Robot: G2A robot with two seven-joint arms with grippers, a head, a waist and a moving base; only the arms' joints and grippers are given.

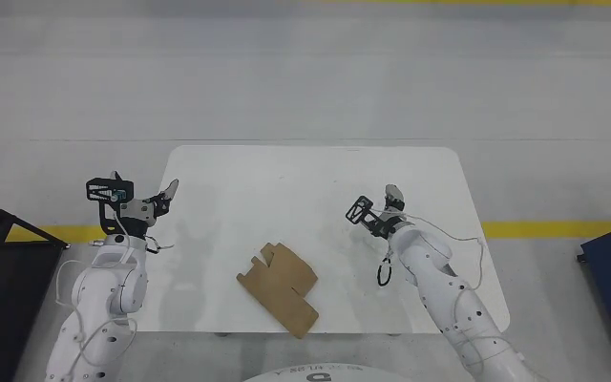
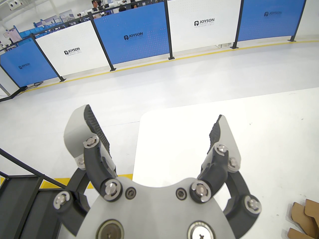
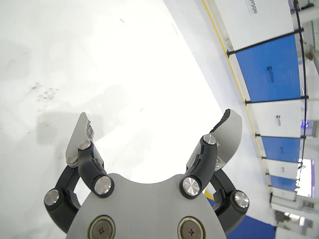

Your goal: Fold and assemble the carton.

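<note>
Item one: carton (image 1: 279, 288), a brown card blank, flat and unfolded, lying on the white counter (image 1: 315, 181) close to its near edge, roughly between my two arms and touched by neither. Item two: my left fingers (image 2: 96, 128), spread wide apart and holding nothing, poised at the counter's left edge, well apart from the carton. Item three: my right fingers (image 3: 231, 130), likewise apart and empty, above bare counter on the right half, nearer the carton but clear of it. State of work, as I judge it: no panel raised, no flap tucked, the whole assembly still to do. Hazards, listed. First, the blank lies flush on a smooth surface, so a finger coming at it from the side may push it along rather than get under it. Second, it sits near the near edge, so such a push could send it off the counter. Third, pinching one panel only may leave the rest sagging and bend the card away from its scored lines. Fourth, the small tabs look easy to crush under a hard squeeze.
</note>
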